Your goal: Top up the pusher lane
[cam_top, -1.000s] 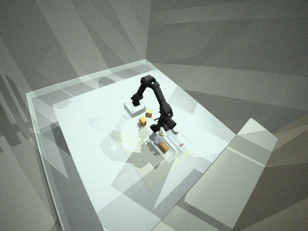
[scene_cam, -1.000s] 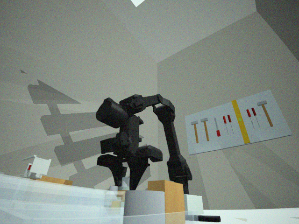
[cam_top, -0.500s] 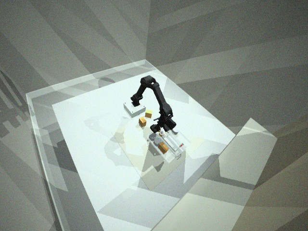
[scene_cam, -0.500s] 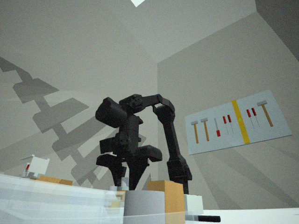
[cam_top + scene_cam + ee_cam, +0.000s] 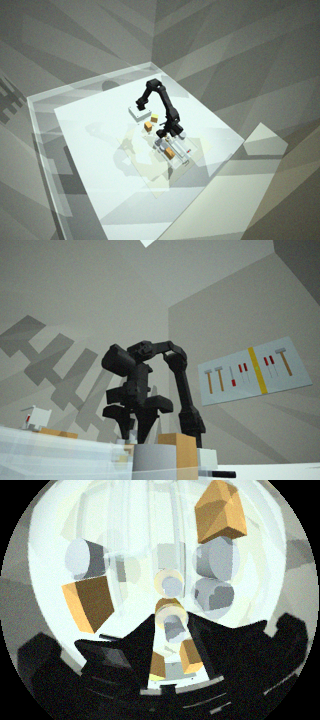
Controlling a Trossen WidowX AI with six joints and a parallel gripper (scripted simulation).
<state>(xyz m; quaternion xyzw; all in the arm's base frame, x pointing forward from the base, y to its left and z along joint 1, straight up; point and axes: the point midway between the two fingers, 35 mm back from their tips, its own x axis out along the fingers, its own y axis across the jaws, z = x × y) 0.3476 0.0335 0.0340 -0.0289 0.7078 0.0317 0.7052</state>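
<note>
My fingers point(image 5: 168, 132) point(image 5: 133, 440) are closed on the loose jar point(image 5: 172, 621), one on each side of it, near the front of the lane point(image 5: 179, 520). I see its grey lid and an amber band. I cannot tell whether its base touches the lane floor.

The old jar point(image 5: 168, 583) is just ahead of it, deeper in the lane, with a similar pale ring and grey lid. From here I cannot tell whether the two jars touch.

To one side of the lane are two grey cylinders point(image 5: 217, 559) point(image 5: 214, 597), one behind the other, with an orange block point(image 5: 169, 153) point(image 5: 59, 433) point(image 5: 220, 512) farther back. To the other side is a single grey cylinder point(image 5: 182, 135) point(image 5: 155, 460) point(image 5: 85, 558), with a brown-sided block point(image 5: 187, 454) point(image 5: 89, 604) just beside it, toward the front.

In front of the lane, two small blocks point(image 5: 148, 126) point(image 5: 154, 118) point(image 5: 191, 656) point(image 5: 157, 666) sit on the counter point(image 5: 116, 206), near my white base point(image 5: 139, 117) point(image 5: 207, 459). My black arm point(image 5: 166, 103) point(image 5: 183, 384) arches from there toward the lane. Well apart from it, a tool board point(image 5: 224, 397) hangs on the wall.
</note>
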